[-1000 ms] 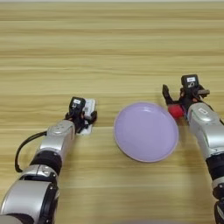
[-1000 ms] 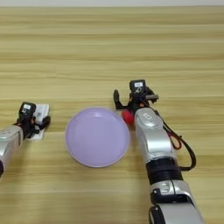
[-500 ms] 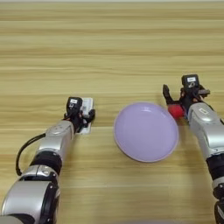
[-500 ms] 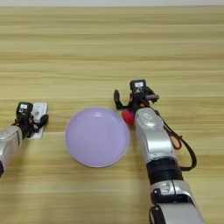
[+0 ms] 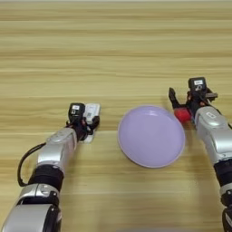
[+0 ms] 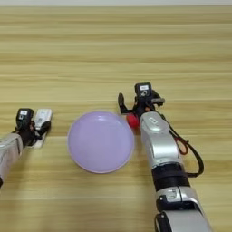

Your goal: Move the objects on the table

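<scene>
- Objects on your light-wood counter (image 5: pixel 113 41) sit in one row across its lower half, and the counter's plank stripes run side to side.
- Your lilac plate (image 5: pixel 151 136) is the biggest of them. It lies flat between the two arms and nothing rests in it.
- Your right arm comes up from the lower right corner. Its right end effector (image 5: pixel 186 105) sits just beside the plate's upper right rim.
- Look at its fingers: one black finger (image 6: pixel 121 102) stands left of the red cube, the other is on the arm's side, and the cube is loose between them. I read that as open fingers, not grasping the cube.
- Your left arm comes up from the lower left corner. Its left end effector (image 5: pixel 84 126) lies at the white bar, well apart from the plate's left rim.
- You cannot tell from either view whether that end effector is released or clenched; a dark fingertip overlaps the bar's right edge.
- Your flat white bar (image 5: pixel 91 118) lies on the counter left of the plate, its long side running roughly up and down, tilted slightly.
- Your small red cube (image 5: pixel 182 114) is the smallest thing you can see, touching or just beside the plate's upper right rim.
</scene>
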{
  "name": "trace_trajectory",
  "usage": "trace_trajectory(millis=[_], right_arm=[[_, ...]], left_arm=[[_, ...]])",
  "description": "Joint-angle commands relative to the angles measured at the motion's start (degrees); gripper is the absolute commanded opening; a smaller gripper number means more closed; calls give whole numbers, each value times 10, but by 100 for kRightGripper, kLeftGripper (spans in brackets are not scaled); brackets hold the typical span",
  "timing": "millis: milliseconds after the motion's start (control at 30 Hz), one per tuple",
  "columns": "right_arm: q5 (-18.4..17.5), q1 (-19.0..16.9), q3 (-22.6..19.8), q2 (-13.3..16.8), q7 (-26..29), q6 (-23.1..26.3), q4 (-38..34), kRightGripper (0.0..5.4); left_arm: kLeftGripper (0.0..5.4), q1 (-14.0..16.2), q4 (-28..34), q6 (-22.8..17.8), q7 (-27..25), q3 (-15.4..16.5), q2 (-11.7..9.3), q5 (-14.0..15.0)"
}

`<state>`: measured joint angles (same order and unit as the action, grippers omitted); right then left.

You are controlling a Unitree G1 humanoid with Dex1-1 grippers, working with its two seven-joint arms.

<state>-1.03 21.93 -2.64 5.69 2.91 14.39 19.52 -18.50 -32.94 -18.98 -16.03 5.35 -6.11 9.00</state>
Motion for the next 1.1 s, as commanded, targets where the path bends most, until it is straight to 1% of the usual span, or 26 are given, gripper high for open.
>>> trace_trajectory(millis=[33,167,300,467,567,700,900,1100], right_arm=[[1,2,1,-1,-2,4,3,540],[2,3,1,-3,-3,5,4,540],[2,4,2,-4,-4,5,3,540],[3,3,3,-5,-5,6,2,540],[3,3,3,-6,-6,7,1,540],[3,4,3,-6,-6,7,1,540],[3,4,4,-7,-7,7,1,540],[4,2,4,-9,-8,9,-4,540]], left_arm=[[286,30,88,-53,-5,-18,13,11],[286,45,148,-90,-4,-24,20,19],[286,56,198,-118,-2,-33,27,25],[286,56,226,-131,3,-40,31,28],[286,55,238,-138,5,-43,37,31],[286,44,230,-142,7,-58,57,32],[286,9,176,-150,5,-60,84,38],[286,-4,146,-151,2,-76,111,38]])
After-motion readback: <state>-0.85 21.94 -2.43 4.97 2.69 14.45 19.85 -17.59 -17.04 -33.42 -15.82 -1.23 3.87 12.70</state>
